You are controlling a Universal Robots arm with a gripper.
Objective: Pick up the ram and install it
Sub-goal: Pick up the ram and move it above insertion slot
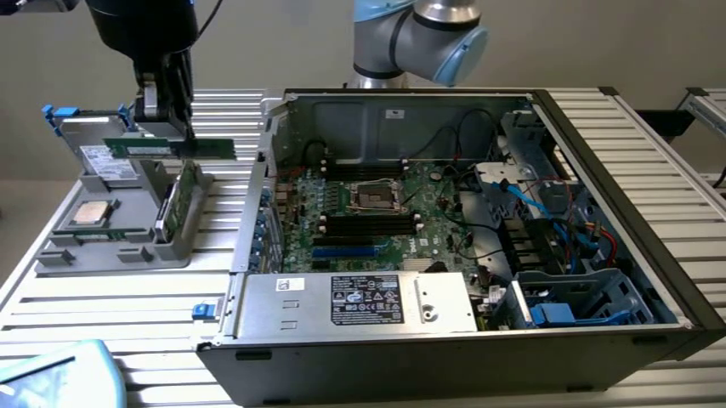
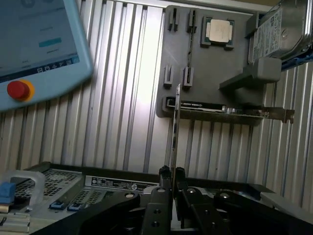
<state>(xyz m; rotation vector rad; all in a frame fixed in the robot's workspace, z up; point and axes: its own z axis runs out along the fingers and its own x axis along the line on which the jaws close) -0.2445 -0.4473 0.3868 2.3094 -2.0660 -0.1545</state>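
The ram [image 1: 170, 149], a thin green stick, hangs level above the grey parts tray [image 1: 68, 255] at the exterior view's left. My gripper [image 1: 168, 132] is shut on its upper edge, well clear of the tray. In the wrist view the ram [image 2: 176, 122] is seen edge-on, running away from the two black fingers, and the gripper [image 2: 172, 172] pinches it near its middle. To the exterior view's right stands the open computer case [image 1: 613, 178], with black memory slots [image 1: 369, 225] on its green motherboard [image 1: 437, 204].
The tray holds a silver processor chip [image 1: 91, 212], a hard drive [image 1: 108, 161] and an upright card [image 1: 170, 208]. The case's metal wall [image 1: 255, 204] rises between tray and motherboard. A power supply [image 1: 352, 302] sits at the case front. A teach pendant [image 1: 51, 370] lies at the near corner.
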